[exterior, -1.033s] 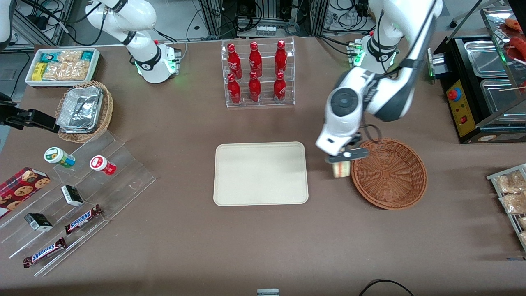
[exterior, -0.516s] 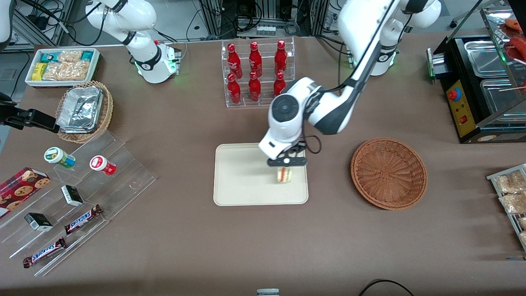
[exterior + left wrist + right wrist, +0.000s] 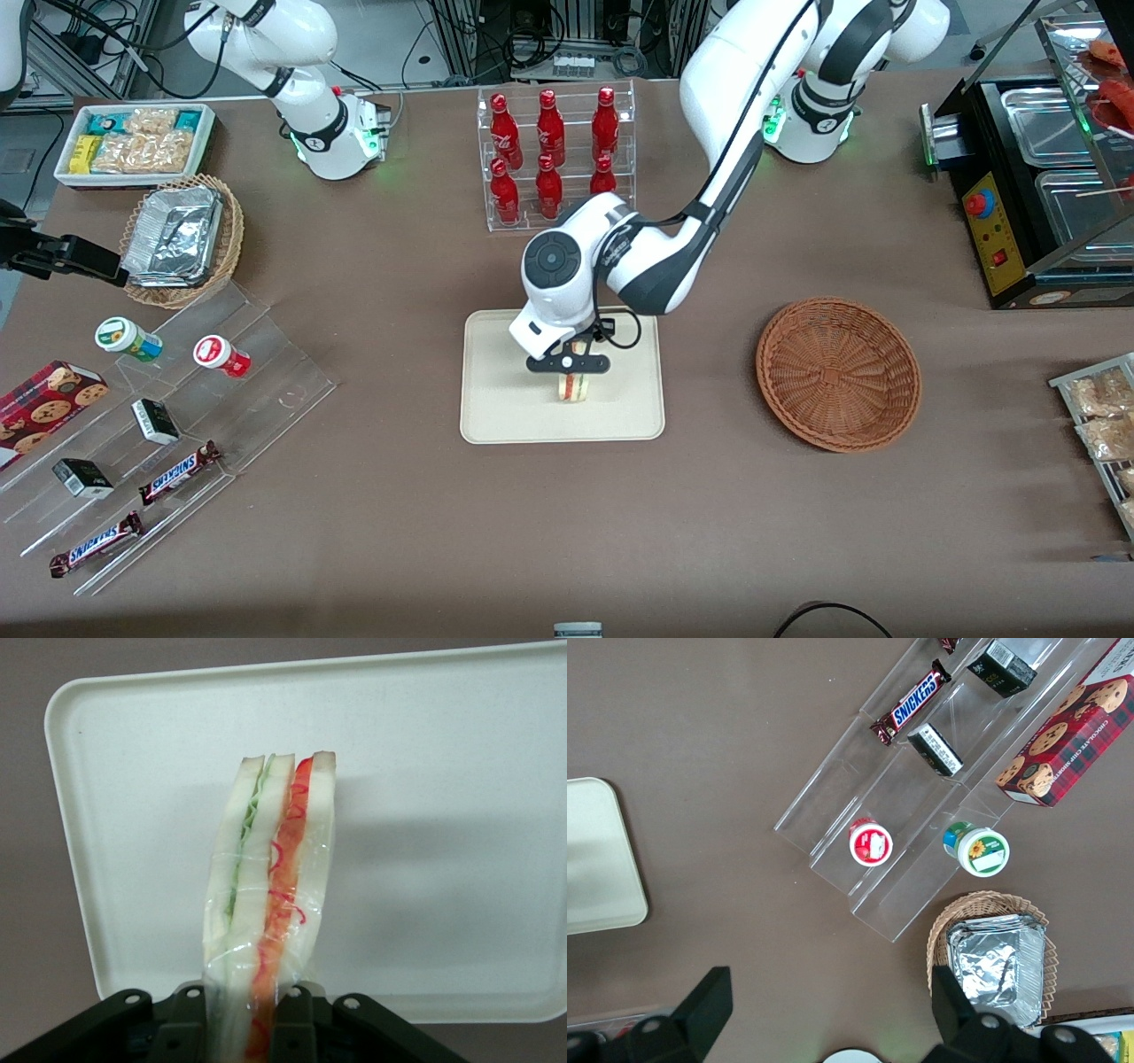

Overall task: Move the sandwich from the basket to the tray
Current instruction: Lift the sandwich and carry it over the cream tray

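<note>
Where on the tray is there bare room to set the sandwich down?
The gripper is shut on the sandwich above the tray. The tray carries nothing: bare cream surface runs from under the sandwich out to every rim. Crowded spots lie off it, at the bottle rack and the snack steps.

The whole desk (image 3: 372, 496) is seen from high in front. The tray (image 3: 425, 753) is viewed closely from the wrist above the tool (image 3: 239, 1028), and is shared by both views.
</note>
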You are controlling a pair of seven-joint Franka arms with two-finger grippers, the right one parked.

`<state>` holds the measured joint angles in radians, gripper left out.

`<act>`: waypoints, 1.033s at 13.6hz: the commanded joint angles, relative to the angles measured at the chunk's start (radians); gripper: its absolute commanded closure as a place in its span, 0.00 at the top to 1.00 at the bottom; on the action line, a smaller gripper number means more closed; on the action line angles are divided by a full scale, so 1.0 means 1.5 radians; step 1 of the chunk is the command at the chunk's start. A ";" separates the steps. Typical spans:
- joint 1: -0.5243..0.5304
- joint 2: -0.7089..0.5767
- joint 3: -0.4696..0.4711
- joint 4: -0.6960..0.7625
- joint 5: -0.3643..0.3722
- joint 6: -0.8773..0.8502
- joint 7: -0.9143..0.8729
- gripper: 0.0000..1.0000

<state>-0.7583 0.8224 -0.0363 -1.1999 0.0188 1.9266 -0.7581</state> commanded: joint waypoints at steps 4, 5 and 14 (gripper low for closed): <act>-0.009 0.066 0.014 0.080 0.004 -0.021 -0.024 0.00; -0.009 0.068 0.014 0.080 0.016 -0.018 -0.025 0.00; -0.009 0.088 0.013 0.079 0.029 0.024 -0.033 0.64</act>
<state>-0.7583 0.9354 -0.0259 -1.1213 0.0433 1.9618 -0.7821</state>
